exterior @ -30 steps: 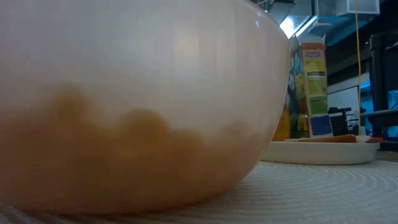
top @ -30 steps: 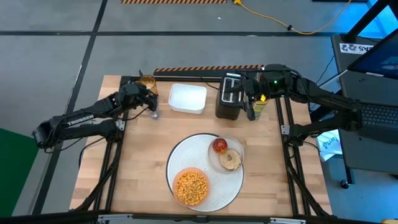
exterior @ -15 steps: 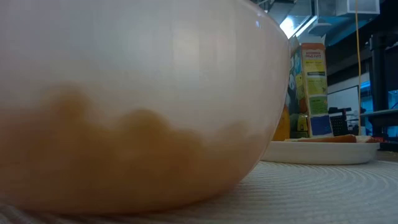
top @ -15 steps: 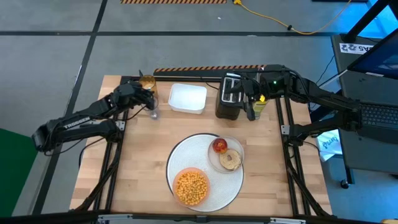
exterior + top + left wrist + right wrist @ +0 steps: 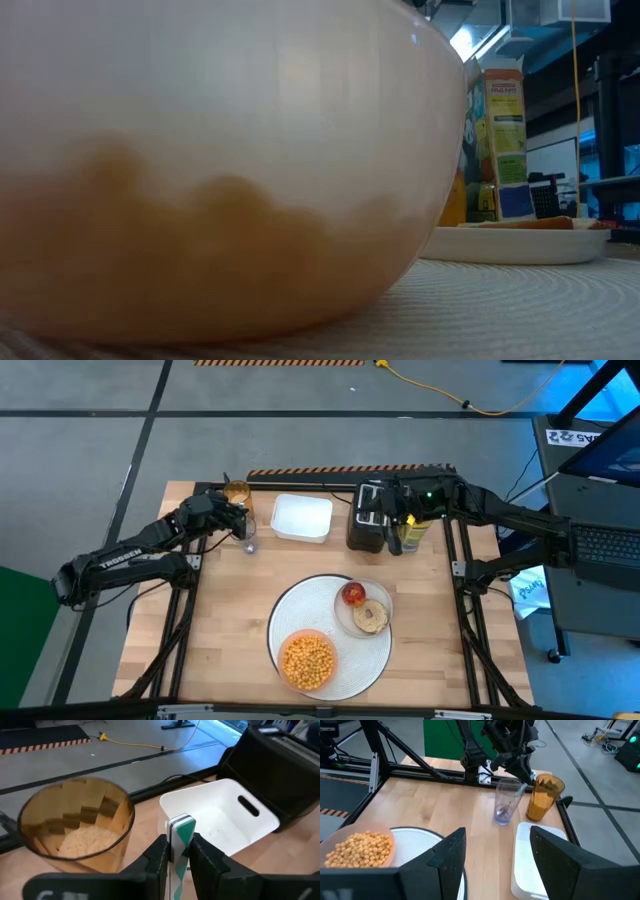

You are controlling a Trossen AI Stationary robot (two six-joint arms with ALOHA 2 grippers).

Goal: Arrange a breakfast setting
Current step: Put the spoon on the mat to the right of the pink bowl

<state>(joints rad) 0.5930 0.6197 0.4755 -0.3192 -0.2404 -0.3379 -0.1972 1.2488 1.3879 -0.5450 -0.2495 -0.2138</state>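
Note:
A big round white placemat [image 5: 290, 605] carries an orange bowl [image 5: 308, 660] of yellow cereal puffs and a small pale plate [image 5: 382, 600] with a bagel [image 5: 372, 616] and a red apple [image 5: 352, 594]. The spoon [image 5: 512, 800] stands slanted in a clear glass [image 5: 506, 802] at the far left. My left gripper [image 5: 240, 520] is above the glass, shut on the spoon. My right gripper [image 5: 497, 837] is open and empty over the toaster [image 5: 368, 515]. The bowl [image 5: 200, 170] fills most of the low view. My left gripper pinches the spoon's handle near its upper end [image 5: 180, 832] between its two fingers. The fingers come from above, slanting down from the table's left. The spoon leans in the glass, its bowl end [image 5: 502, 812] down at the glass's bottom.
An amber cup [image 5: 237, 492] with pale grains stands just behind the glass. A white rectangular tray [image 5: 302, 517] lies between the glass and the toaster. A tall carton [image 5: 410, 535] stands right of the toaster. Bare wood lies left of the placemat.
My right gripper has moved a little toward the table's left, from beside the carton to over the toaster. The spoon and glass stay where they were.

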